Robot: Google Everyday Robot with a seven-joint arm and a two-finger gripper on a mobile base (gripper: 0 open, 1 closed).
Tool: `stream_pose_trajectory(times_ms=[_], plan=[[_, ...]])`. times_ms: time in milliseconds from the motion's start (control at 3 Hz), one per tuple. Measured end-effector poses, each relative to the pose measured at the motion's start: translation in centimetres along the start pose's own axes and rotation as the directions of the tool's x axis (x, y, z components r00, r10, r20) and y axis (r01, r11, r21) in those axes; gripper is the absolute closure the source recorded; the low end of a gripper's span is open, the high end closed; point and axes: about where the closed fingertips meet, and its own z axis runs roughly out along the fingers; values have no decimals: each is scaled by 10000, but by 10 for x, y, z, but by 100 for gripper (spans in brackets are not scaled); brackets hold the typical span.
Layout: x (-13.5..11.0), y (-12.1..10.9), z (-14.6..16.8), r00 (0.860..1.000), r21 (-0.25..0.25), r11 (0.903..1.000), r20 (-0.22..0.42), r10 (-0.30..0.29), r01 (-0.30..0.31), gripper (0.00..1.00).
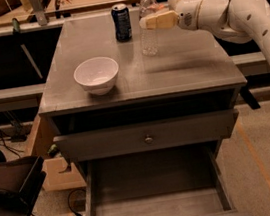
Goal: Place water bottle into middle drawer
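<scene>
The water bottle (148,42) is slim and made of clear plastic, with a small white cap on top. It stands upright on the far part of the grey cabinet top (189,66), a little to the right of the middle. It is taller than the dark blue soda can (121,22), which stands near it on its left, with a gap between them. Through the bottle's lower body the grey top shows, so its outline is faint there.

The gripper (149,23) comes in from the right at the height of the bottle's upper half. Its pale front part lies across the bottle and covers that part of it. The gripper is wide open, but I cannot tell whether it has real hold of the bottle or is only against it. The white arm (257,11) runs off the right edge.

A white bowl (97,75) sits nearer on the left of the top, well apart from the bottle. Below the top is a drawer front with a small round knob (149,139), slightly pulled out. Under it the middle drawer (157,207) is pulled far out, showing a bare plank floor. Its near edge is partly cut off by the bottom of the view.
</scene>
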Motion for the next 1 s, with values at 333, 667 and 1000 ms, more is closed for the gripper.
stream_pose_trajectory(times_ms=[333,667,1000], plan=[[10,13,11,9978,-486,9988,-657,-64,33,18],[11,15,15,9978,-554,9985,-664,-50,13,49],[12,18,18,9977,-616,9981,-670,-39,-2,80]])
